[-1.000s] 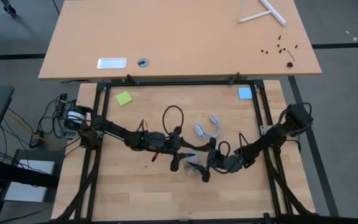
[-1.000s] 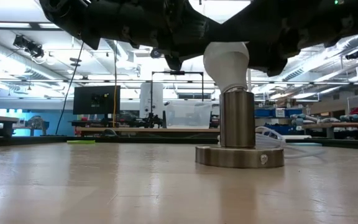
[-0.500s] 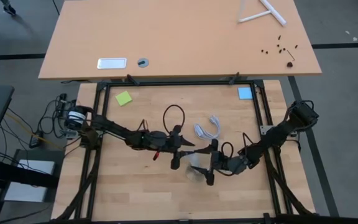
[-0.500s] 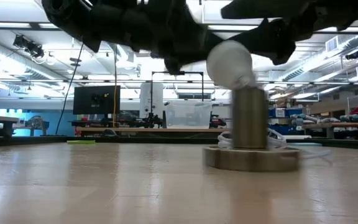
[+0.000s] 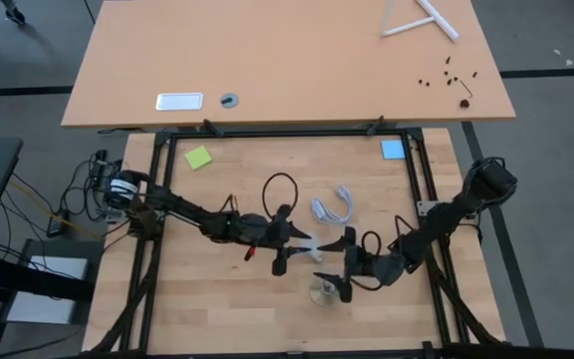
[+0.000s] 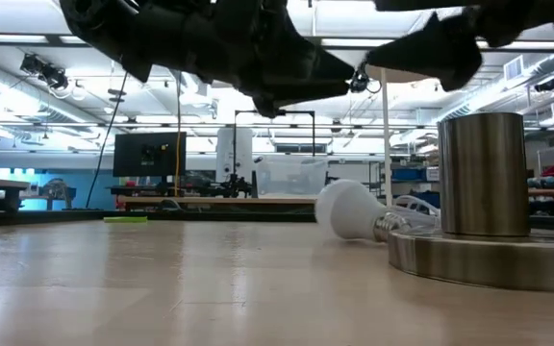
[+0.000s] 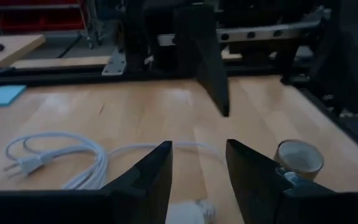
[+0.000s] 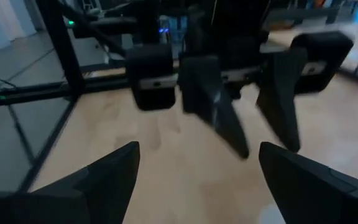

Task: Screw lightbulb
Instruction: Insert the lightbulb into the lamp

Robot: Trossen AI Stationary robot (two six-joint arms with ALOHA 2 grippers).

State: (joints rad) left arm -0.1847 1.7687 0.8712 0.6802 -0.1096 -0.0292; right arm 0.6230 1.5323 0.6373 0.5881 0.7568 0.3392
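Note:
The white frosted lightbulb [image 6: 349, 210] lies on its side on the table, its metal screw end [image 6: 389, 225] toward the foot of the round metal socket [image 6: 484, 173]. In the high view the bulb [image 5: 305, 245] lies just beyond the socket [image 5: 324, 292]. My left gripper [image 5: 295, 249] is open and hovers over the bulb, whose top shows low between the fingers in the left wrist view [image 7: 188, 213]. My right gripper [image 5: 341, 265] is open and hovers beside and above the socket, facing the left gripper. Its own wrist view [image 8: 199, 152] shows nothing between its fingers.
The socket's white cord [image 5: 332, 207] lies coiled behind the bulb, its plug end [image 7: 23, 163] on the table. A green note [image 5: 198, 158] and a blue note [image 5: 394, 150] lie at the far corners. Black frame rails [image 5: 287, 132] border the table.
The bulb stood upright in the socket, then tipped over, and now lies on its side on the table, out of the socket. The socket has slid toward the table's near edge. My right gripper has moved toward the near edge with it.

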